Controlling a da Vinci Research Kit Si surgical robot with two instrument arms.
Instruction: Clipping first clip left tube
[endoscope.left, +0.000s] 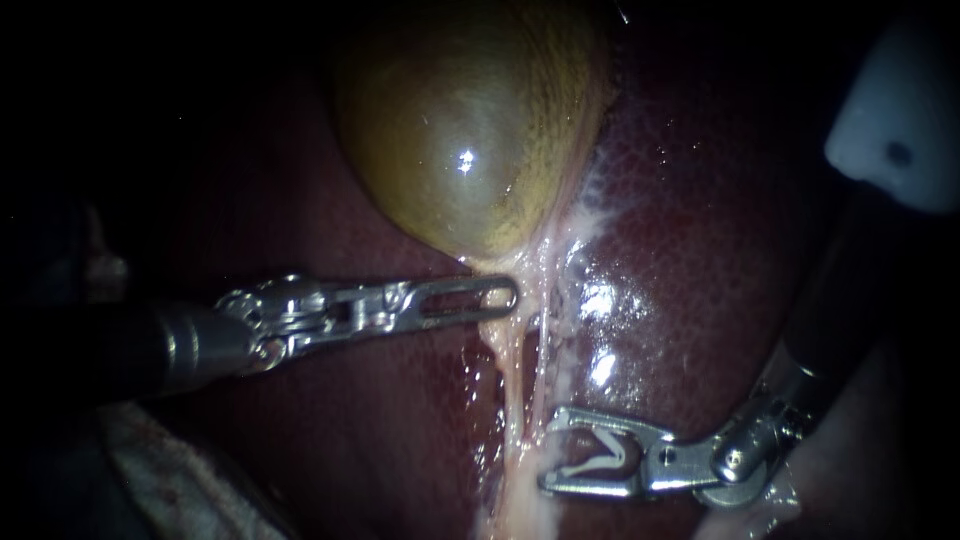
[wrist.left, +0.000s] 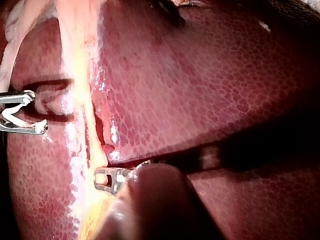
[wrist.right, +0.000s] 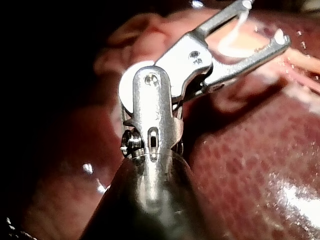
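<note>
The yellow-green gallbladder lies on the dark red liver. Pale tubes run down from its neck; the left one is the thicker strand. My left instrument comes in from the left, its slotted jaws shut on the pale tissue just under the gallbladder's neck. My right instrument lies low at the right. Its jaws stand wide apart, and a white clip touches both of them. Their tips sit just right of the left tube, not around it.
A blurred white object hangs at the upper right above the right shaft. Pale cloth lies at the lower left. Wet, glistening liver surface spreads around both instruments.
</note>
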